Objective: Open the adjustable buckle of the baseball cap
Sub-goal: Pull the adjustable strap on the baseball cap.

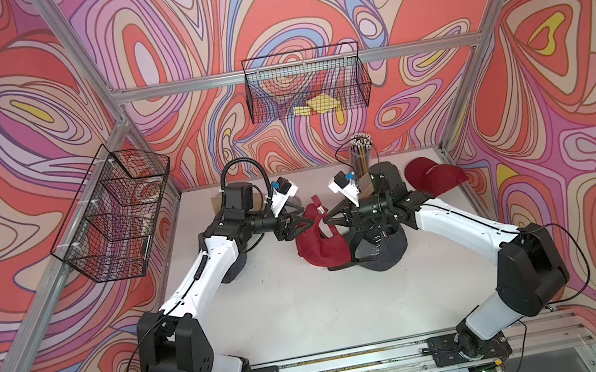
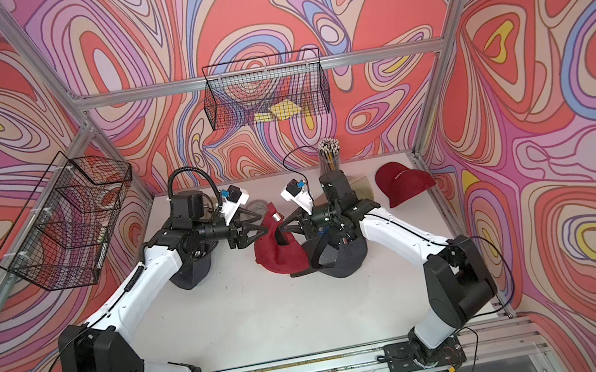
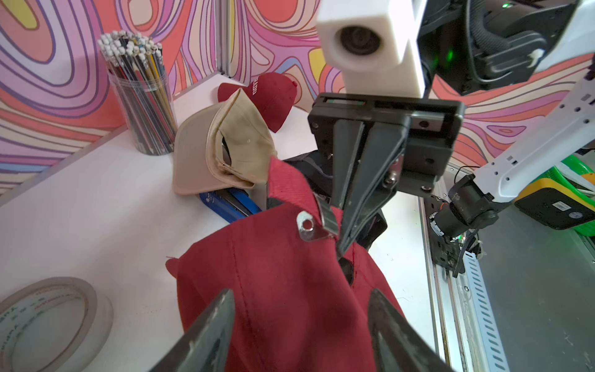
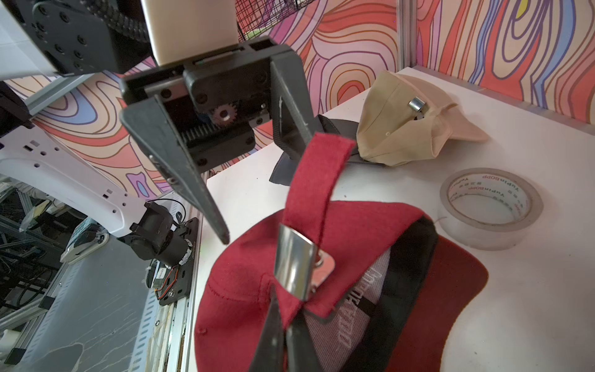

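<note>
Red cap (image 4: 251, 290) is being clamped beside its buckle (image 4: 294, 264) by my right pincer (image 3: 341, 249). My left pincer (image 3: 299, 299) is gaping; next, I think, it is pulling the strap (image 4: 317, 174) free.

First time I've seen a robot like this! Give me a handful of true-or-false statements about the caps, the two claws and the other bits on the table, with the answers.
1. The right gripper is pinched shut on the red cap next to its metal buckle. True.
2. The left gripper is clamped tight. False: its jaws stand apart.
3. A jar of pencils stands on the table. True.
4. The tape roll hangs in a wire basket. False: it lies flat on the table.
5. There is only one cap here. False: a tan cap, a second red cap and a dark cap are also there.
</note>
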Controlling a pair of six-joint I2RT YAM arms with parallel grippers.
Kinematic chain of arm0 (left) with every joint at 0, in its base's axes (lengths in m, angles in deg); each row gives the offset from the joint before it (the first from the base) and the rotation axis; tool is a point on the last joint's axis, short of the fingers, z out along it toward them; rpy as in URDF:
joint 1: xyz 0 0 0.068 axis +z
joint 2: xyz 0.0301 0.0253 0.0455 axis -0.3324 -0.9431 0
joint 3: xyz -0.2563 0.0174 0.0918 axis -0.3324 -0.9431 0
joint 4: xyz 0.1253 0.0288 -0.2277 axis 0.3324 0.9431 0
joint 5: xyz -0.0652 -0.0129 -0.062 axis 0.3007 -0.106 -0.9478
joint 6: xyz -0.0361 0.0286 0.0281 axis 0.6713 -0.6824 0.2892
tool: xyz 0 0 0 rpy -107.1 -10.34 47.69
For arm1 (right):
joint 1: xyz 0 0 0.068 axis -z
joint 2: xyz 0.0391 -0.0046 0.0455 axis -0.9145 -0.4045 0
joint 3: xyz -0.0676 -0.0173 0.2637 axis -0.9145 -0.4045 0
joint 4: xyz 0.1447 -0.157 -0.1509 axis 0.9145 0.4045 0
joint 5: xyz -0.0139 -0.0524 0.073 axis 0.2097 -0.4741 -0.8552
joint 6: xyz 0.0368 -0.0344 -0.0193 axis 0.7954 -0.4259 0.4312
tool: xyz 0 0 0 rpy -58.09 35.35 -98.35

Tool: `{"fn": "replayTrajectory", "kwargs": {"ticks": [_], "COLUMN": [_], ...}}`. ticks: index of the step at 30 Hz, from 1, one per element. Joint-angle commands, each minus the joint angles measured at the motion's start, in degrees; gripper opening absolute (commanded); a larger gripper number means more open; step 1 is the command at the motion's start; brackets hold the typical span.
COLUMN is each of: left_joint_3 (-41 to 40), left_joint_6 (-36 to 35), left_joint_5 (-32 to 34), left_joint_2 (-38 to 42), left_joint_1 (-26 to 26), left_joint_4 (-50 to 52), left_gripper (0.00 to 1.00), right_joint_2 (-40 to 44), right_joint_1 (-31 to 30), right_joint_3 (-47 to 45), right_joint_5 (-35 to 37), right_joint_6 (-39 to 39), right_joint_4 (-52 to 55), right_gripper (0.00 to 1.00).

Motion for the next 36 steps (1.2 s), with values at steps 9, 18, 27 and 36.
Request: {"fn": "replayTrajectory", "kwargs": {"ticks": [9, 18, 27, 36], "left_joint_3": [-2.80, -4.28, -5.38, -5.07], "left_joint_6": [-7.17, -4.48, -4.25, -3.01], "left_joint_5": [3.92, 1.88, 0.59, -2.45], "left_joint_2": [3.17, 2.65, 2.30, 0.36], "left_joint_1": [-3.06, -3.16, -3.69, -3.70], "left_joint_4": [-3.40, -8.08, -10.26, -11.66], "left_gripper": [0.70, 0.69, 0.67, 0.63], "right_joint_2": [-0.45, -0.10, -0.59, -1.08], "right_joint_1": [-0.37, -0.31, -0.30, -0.31], "right_joint_3": [1.24, -0.12, 0.07, -0.05], "right_joint_5": [-1.79, -4.26, -5.59, -6.66], "right_joint_6": [-0.05, 1.02, 1.37, 1.81], "right_joint_4": [-0.86, -3.06, -3.12, -3.55], "right_gripper": [0.00, 0.00, 0.00, 0.00]}}
